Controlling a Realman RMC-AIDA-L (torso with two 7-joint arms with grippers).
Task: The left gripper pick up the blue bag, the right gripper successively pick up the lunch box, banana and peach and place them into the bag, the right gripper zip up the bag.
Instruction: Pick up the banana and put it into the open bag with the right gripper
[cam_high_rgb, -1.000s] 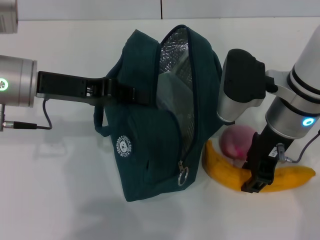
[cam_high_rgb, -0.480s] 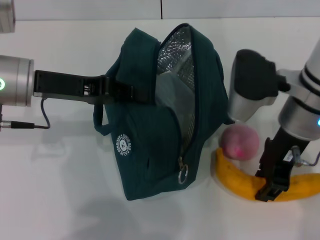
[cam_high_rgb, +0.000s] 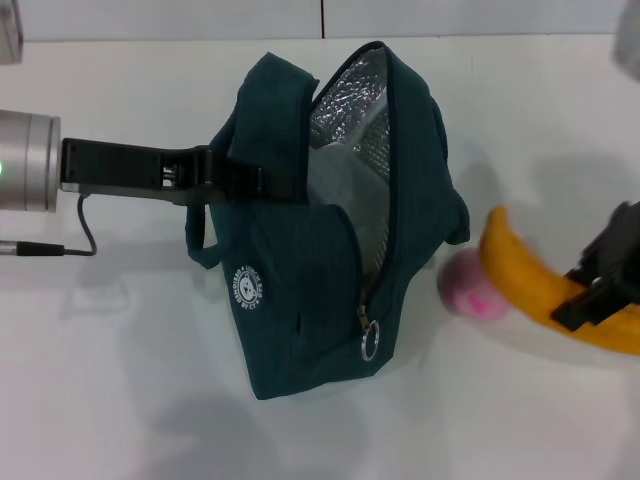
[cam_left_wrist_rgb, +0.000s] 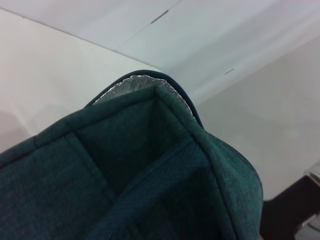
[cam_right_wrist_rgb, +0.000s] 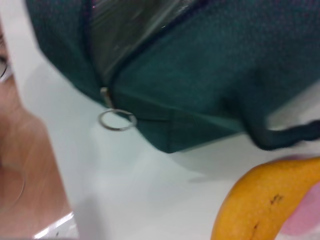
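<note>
Gripping the banana (cam_high_rgb: 540, 290), the right gripper (cam_high_rgb: 600, 290) holds it above the peach (cam_high_rgb: 468, 295); left gripper (cam_high_rgb: 235, 180) clamps the open bag (cam_high_rgb: 300, 290) upright.

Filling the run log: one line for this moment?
left gripper: holding blue bag open | right gripper: lifting banana | peach: on table

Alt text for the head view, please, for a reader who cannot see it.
The right gripper holds the banana lifted beside the open blue bag, with the peach on the white table below. The left gripper holds the bag by its top, showing the silver lining.
</note>
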